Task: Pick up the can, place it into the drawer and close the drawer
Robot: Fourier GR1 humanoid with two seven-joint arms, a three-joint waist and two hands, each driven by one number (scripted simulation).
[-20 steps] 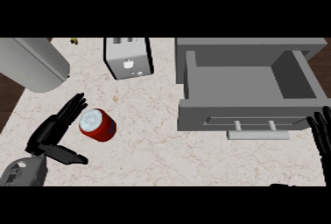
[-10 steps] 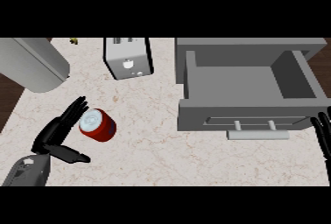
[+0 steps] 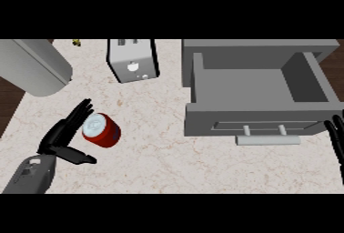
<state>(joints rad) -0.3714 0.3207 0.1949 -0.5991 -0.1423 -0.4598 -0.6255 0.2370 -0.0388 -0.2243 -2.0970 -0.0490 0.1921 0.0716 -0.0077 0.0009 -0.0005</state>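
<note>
Nothing is done yet: the can [image 3: 101, 130] sits near the worktop's left edge, the left hand [image 3: 63, 136] spread beside it, perhaps touching, not clasping; the drawer [image 3: 255, 122] is open, and the right hand [image 3: 335, 136] rests unclenched at the right edge.

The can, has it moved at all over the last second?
No. The can sits at the same spot on the counter below the toaster, with the left hand beside it.
</note>
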